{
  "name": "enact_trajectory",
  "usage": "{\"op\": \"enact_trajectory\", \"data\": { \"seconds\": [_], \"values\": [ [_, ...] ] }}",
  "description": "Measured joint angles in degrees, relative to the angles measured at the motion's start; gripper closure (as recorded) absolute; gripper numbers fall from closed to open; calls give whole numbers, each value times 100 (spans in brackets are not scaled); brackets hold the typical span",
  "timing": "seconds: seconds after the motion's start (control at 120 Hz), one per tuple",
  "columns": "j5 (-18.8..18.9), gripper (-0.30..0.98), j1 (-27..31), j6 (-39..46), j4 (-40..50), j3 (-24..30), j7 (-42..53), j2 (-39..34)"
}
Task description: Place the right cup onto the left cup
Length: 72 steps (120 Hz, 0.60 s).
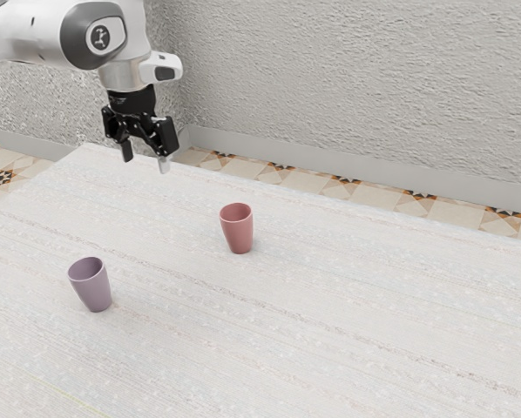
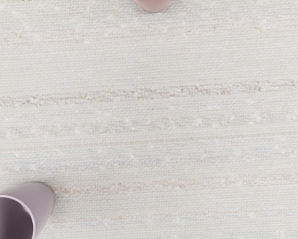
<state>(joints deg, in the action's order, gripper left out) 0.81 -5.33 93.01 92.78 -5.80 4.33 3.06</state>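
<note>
Pink cup (image 1: 239, 233), purple cup (image 1: 93, 289), table (image 1: 295, 340) between (faintly striped), wall (image 1: 348, 78) beyond

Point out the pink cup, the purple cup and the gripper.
Pink cup (image 1: 239, 235), exterior view: middle of the outer wall.
Purple cup (image 1: 94, 293), exterior view: outer wall below the rim.
Gripper (image 1: 145, 163), exterior view: midway between its fingertips.

Upright on the counter (image 1: 330, 348), well apart: a tapered reddish-pink cup (image 1: 239, 232), mouth up, nearer the counter's wall-side edge; a tapered mauve cup (image 1: 93, 289), mouth up, farther from that edge
</note>
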Motion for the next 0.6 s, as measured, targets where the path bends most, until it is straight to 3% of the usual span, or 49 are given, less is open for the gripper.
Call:
{"op": "enact_trajectory", "data": {
  "seconds": [0.6],
  "values": [
    [-37,0,-66,605,6,-1,3,611]
  ]
}}
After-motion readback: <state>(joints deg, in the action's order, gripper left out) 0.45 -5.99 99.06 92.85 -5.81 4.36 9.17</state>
